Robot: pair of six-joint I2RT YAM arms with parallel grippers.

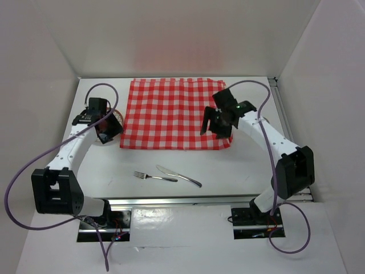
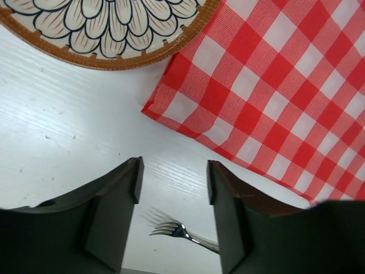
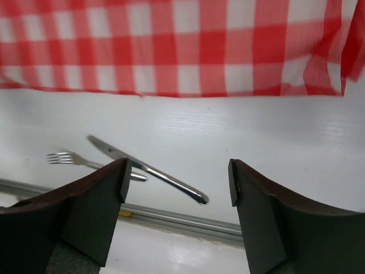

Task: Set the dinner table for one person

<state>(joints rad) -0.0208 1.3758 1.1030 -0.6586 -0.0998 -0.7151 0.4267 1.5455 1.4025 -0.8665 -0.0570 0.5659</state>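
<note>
On the floor of the white-walled enclosure, the dinner table (image 1: pixel 228 171), a large flat white rectangular top with a silver metal rail (image 1: pixel 188 200) along its near edge, sits under both arms. A red-and-white checked cloth (image 1: pixel 171 114) lies spread on its far middle. Nearer the rail, apart from the cloth, a silver metal fork (image 1: pixel 149 176) and a silver metal table knife (image 1: pixel 178 176) lie on bare tabletop, the fork's handle end meeting the knife. A round plate with a brown rim and black-outlined petal pattern (image 2: pixel 108 28) sits just beside the cloth's near left corner. The left gripper (image 2: pixel 174 177) hangs by that plate, jaws spread, nothing between them. The right gripper (image 3: pixel 178 171) hangs over the cloth's near right corner, jaws likewise spread and empty.
</note>
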